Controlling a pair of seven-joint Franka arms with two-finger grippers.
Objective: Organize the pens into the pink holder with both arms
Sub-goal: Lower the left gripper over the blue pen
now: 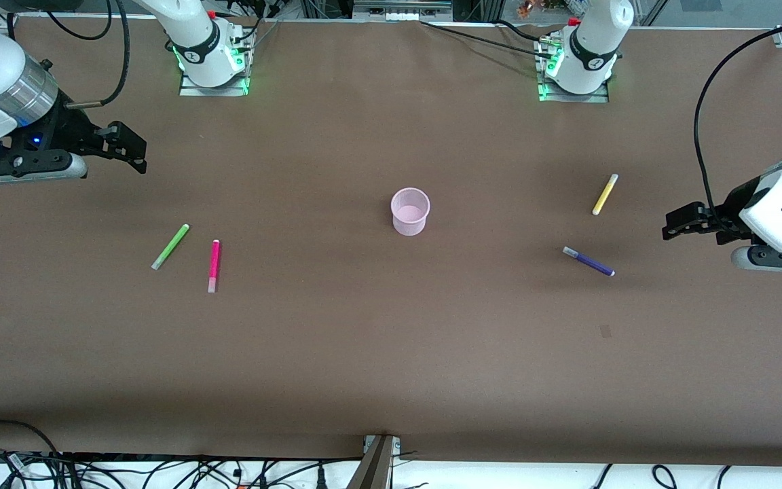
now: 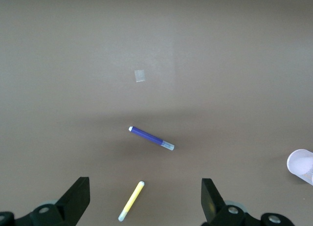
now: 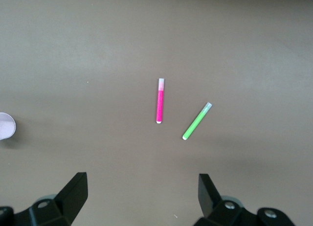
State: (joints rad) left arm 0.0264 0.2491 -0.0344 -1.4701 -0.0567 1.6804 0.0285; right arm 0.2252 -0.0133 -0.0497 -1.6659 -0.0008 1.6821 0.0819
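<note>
The pink holder (image 1: 410, 210) stands upright and empty mid-table. A lime green pen (image 1: 170, 246) and a magenta pen (image 1: 214, 265) lie toward the right arm's end. A yellow pen (image 1: 605, 194) and a dark purple pen (image 1: 588, 261) lie toward the left arm's end. My right gripper (image 1: 134, 151) is open and empty over bare table at its end. Its wrist view shows the magenta pen (image 3: 160, 101), the green pen (image 3: 197, 121) and the holder's edge (image 3: 6, 125). My left gripper (image 1: 669, 226) is open and empty over bare table beside the yellow pen (image 2: 131, 201) and the purple pen (image 2: 151, 138).
The brown table (image 1: 391, 353) carries a small grey patch (image 1: 605, 331) nearer the camera than the purple pen. The patch also shows in the left wrist view (image 2: 140, 76). The arm bases (image 1: 213, 54) stand along the table's edge farthest from the camera. Cables hang along the edge nearest the camera.
</note>
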